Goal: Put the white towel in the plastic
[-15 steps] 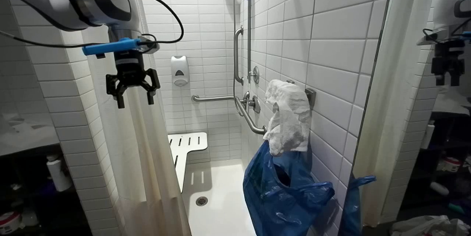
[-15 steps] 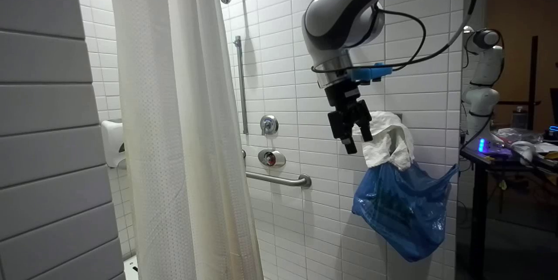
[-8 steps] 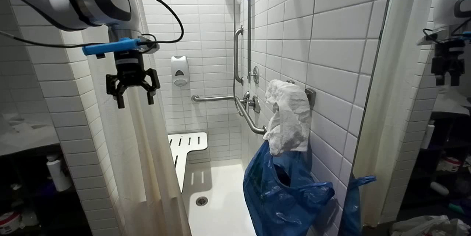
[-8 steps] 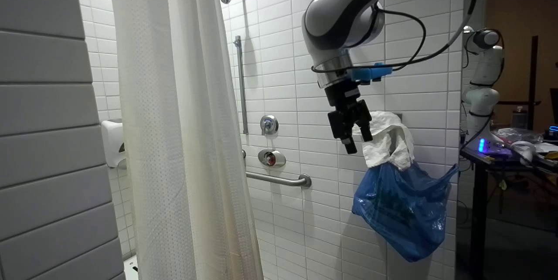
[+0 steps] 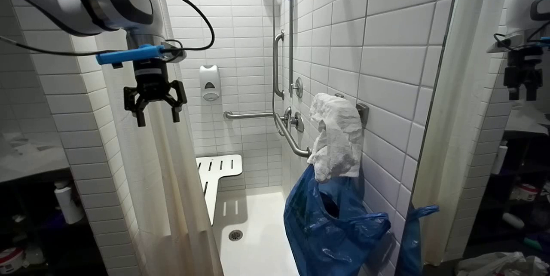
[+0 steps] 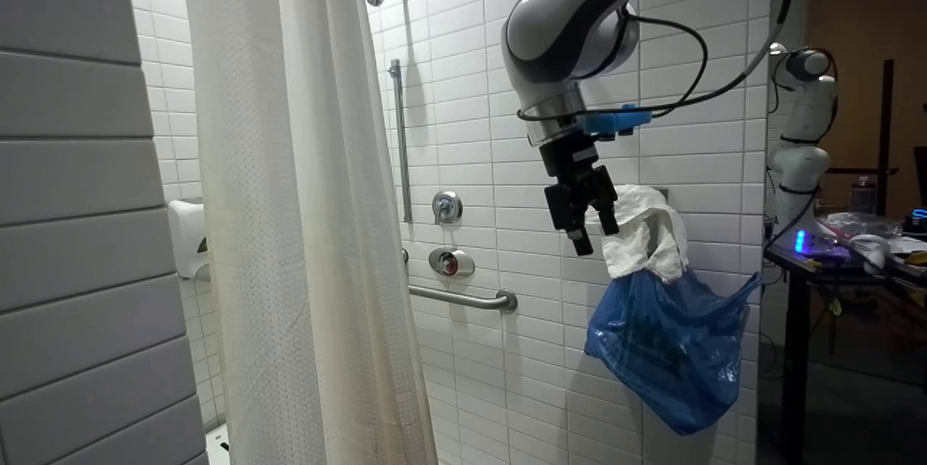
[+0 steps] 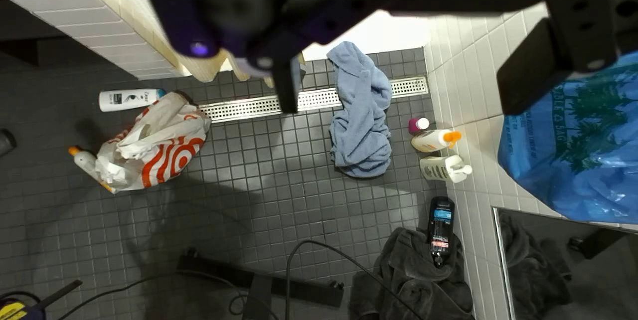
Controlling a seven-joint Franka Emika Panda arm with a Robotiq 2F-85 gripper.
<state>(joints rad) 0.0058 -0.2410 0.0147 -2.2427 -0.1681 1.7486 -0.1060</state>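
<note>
In an exterior view, my pincer (image 5: 158, 120) gapes at nine o'clock from the white towel (image 5: 337, 138), whose grasp and transfer to the blue bag (image 5: 326, 241) at six I judge undone.

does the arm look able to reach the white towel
Probably yes: the gripper is open and empty, and nothing apparent blocks the hanging white towel, though the distance is hard to judge.

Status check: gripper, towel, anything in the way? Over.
Gripper open, nothing held. White towel hanging above blue plastic bag, not inside. Possible snag: metal wall bracket beside towel.
</note>
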